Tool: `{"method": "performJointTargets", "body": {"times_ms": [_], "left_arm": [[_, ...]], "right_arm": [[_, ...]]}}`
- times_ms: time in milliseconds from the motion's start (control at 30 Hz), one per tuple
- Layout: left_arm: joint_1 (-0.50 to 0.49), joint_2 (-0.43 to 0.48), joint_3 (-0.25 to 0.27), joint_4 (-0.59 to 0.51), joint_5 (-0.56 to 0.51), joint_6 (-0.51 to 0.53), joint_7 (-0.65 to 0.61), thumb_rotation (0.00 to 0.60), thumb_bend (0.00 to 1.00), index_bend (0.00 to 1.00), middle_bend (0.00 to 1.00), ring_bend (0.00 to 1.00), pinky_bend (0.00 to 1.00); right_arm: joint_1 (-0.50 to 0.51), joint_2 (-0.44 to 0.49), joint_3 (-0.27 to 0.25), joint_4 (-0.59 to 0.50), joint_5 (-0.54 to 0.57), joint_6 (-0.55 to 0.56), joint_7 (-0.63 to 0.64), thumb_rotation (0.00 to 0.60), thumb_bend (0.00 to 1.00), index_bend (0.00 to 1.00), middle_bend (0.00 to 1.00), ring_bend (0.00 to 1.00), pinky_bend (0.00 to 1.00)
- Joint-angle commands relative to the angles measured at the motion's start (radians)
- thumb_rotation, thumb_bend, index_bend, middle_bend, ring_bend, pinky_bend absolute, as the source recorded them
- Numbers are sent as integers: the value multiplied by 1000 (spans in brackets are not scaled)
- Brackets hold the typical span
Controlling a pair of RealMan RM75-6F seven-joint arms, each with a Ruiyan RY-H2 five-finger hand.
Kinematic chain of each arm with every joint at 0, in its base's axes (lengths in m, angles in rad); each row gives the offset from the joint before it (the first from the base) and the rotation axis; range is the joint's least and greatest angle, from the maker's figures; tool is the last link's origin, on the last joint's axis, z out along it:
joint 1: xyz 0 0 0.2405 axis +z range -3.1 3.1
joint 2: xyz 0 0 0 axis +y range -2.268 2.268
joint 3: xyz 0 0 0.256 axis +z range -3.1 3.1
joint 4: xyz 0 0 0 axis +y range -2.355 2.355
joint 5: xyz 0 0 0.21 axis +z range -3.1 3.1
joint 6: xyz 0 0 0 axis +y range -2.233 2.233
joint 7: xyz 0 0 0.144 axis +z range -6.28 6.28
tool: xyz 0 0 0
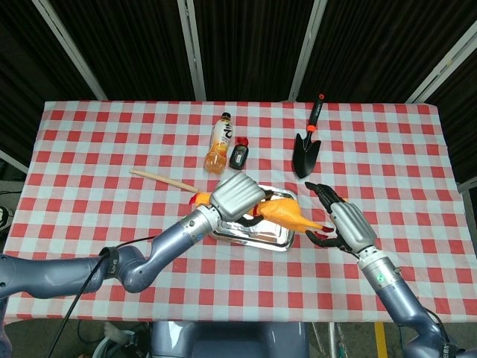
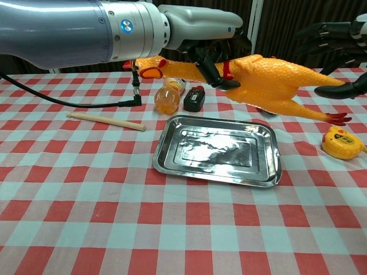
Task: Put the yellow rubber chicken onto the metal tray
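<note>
L hand (image 2: pixel 198 26) grips yellow rubber chicken (image 2: pixel 269 77) by neck, held in air over metal tray (image 2: pixel 166 150) at table centre; tray holds nothing. R hand (image 1: pixel 344 222) off tray's right edge, fingers spread, holding nothing.

Both views are bright and evenly lit from overhead, with soft, faint shadows on the tablecloth (image 1: pixel 89 164). The tray (image 2: pixel 172 146) shows mottled glare. Focus is sharp throughout; the dark backdrop (image 1: pixel 246 45) stays black, and straight lines bend slightly near the edges.

Metal tray (image 1: pixel 277 240) half hidden under left robot hand (image 1: pixel 237 195).
</note>
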Motion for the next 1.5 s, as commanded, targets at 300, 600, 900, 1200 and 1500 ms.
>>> {"method": "performJointTargets", "body": {"times_ms": [300,600,900,1200,1500], "left_arm": [[-53,-121,60,-10,-96,177,159,600,577,527,655,595,734],[-56,-220,87,43,-102,319,251,600,576,539,668,605,747],[-47,-231,87,68,-81,344,247,600,570,538,667,605,747],[-50,-241,74,78,-71,341,236,600,568,538,666,605,747],[-53,-246,68,68,-76,335,237,600,567,538,667,605,747]], "right_arm": [[48,-46,9,24,112,-28,-121,600,353,1,119,61,213],[60,-45,-4,24,134,-37,-170,600,353,1,119,62,213],[66,-39,-23,15,119,-44,-204,600,353,1,119,62,213],[82,-52,-23,3,126,-48,-233,600,353,1,119,61,213],[110,-81,-13,20,161,-54,-268,600,353,55,119,66,213]]}}
